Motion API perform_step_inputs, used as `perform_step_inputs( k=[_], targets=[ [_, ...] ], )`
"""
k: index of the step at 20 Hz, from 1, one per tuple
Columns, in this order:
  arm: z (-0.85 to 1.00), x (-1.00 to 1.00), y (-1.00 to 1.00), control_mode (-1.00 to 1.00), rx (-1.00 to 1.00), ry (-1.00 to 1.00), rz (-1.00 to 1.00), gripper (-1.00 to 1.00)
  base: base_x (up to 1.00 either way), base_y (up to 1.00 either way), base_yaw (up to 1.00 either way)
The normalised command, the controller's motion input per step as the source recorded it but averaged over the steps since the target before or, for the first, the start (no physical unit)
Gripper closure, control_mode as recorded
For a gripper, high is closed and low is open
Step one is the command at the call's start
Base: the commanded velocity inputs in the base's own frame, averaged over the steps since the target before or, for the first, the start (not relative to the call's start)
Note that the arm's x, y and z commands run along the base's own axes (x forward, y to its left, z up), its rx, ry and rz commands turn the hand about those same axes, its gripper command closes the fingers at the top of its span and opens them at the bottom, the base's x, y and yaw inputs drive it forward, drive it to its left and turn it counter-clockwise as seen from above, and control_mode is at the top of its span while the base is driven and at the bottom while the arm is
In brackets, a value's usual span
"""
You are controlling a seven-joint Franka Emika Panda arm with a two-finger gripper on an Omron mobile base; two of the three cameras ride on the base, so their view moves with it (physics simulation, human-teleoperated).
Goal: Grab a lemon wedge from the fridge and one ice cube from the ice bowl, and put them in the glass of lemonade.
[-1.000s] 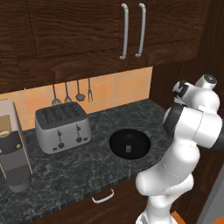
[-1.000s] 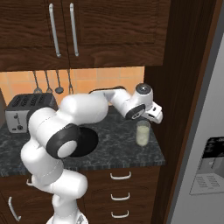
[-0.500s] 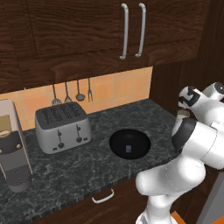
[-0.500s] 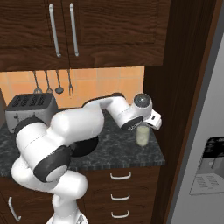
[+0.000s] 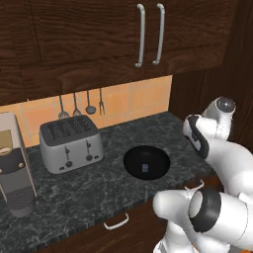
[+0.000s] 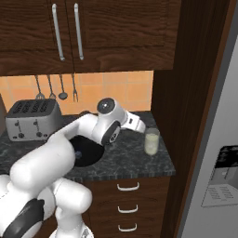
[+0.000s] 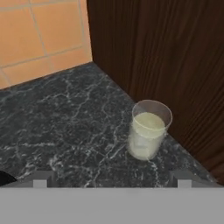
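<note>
**Gripper wide open above the glass**

On the dark counter [image 7: 65,131], beside the wood panel, the glass of lemonade [image 7: 148,130] is seen upright. Nothing is held by the gripper [image 7: 111,178], whose jaws are spread fully. The ice bowl [image 5: 146,162] is set near the toaster [image 5: 70,143].

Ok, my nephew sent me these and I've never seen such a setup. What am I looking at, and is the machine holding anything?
It's a simulated kitchen with a white robot arm on a driving base. Two pictures come from cameras behind the arm, one on each side; the third looks out from its hand. On the dark stone counter stand a silver toaster, a black ice bowl with a small pale ice cube inside, and the glass of lemonade. The gripper hovers beside the glass, jaws wide open, holding nothing.
</note>
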Motion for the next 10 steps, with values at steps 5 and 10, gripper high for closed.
perform_step_inputs(
  k=[5,10],
  targets=[
    [0.52,-0.4,0.98,-1.0,-0.16,0.01,0.0,-1.0,0.0,0.0,0.0],
    [0.62,-0.29,0.7,-1.0,0.01,0.09,-0.01,-1.0,0.0,0.0,0.0]
  ],
)
